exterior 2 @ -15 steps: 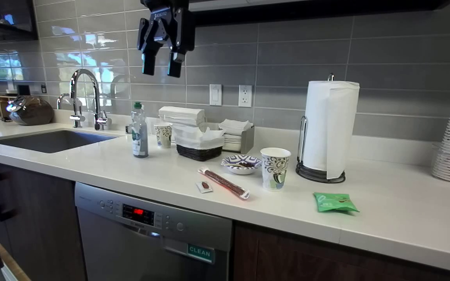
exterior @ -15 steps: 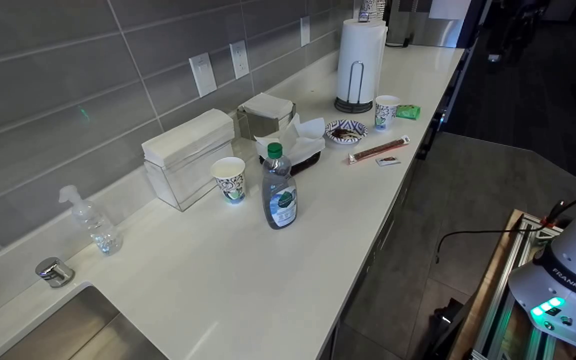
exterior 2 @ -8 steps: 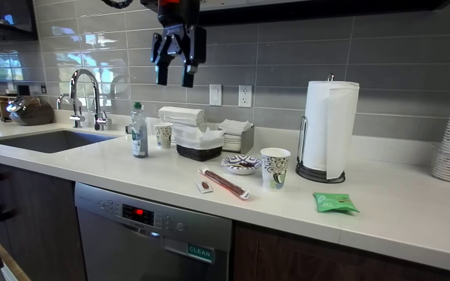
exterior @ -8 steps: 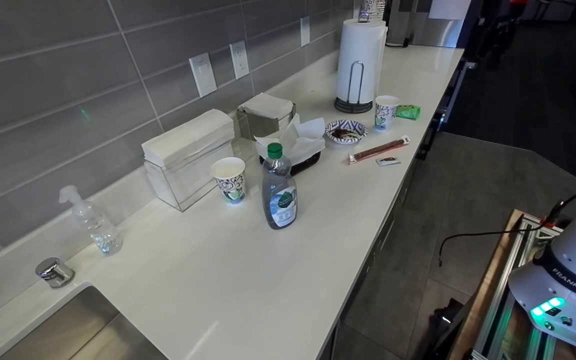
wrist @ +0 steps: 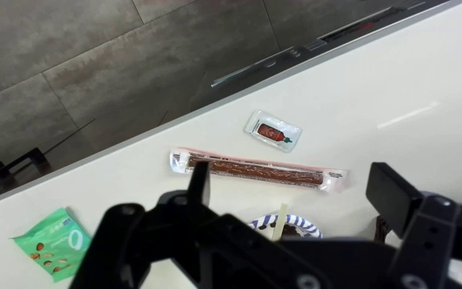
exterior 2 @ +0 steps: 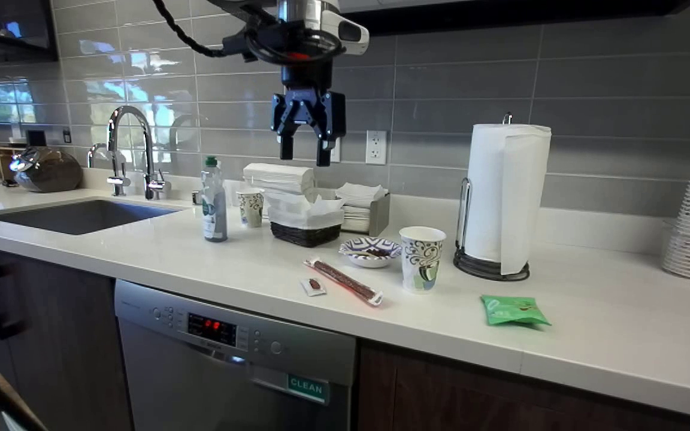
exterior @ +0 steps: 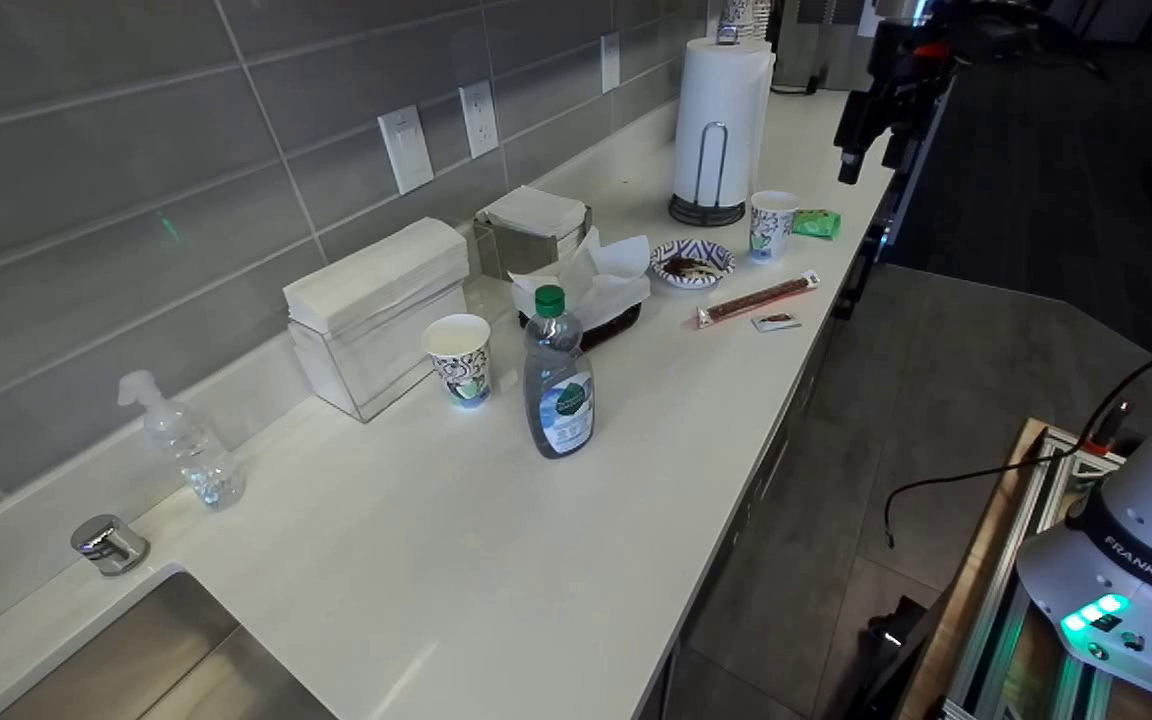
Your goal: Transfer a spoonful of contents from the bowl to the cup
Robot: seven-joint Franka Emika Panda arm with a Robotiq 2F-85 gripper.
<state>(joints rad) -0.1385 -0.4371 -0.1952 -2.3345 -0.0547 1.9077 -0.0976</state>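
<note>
- Small, round, blue-and-white patterned bowl (exterior 2: 369, 245) sits on the white counter (exterior 2: 608, 311), just beside an upright white, dark-swirled paper cup (exterior 2: 421, 260); both exterior views show this pair, the wrist view only the bowl.
- The black two-fingered gripper (wrist: 295, 186) points down well above the counter, its two sides spread wide apart. In the wrist view it covers part of the bowl, which both exterior views show more fully.
- Dark brown contents (exterior: 686, 267) lie in the bowl; the wrist view shows most plainly a pale, narrow, flat strip (wrist: 280, 221) across the rim.
- The wrist view gives printing too small to make out in the exterior views: a red bottle on the flat white sachet (wrist: 274, 130), nuts on the green snack bag (wrist: 56, 245). A brown stick in a clear wrapper (wrist: 259, 170) lies between sachet and bowl.
- In an exterior view stand a clear plastic spray bottle (exterior: 191, 455) and a see-through, green-capped soap bottle (exterior: 556, 385).
- An exterior view shows the tall curved chrome faucet (exterior 2: 148, 152), the steel dishwasher (exterior 2: 213, 371) and the woven side of a black basket (exterior 2: 306, 234).
</note>
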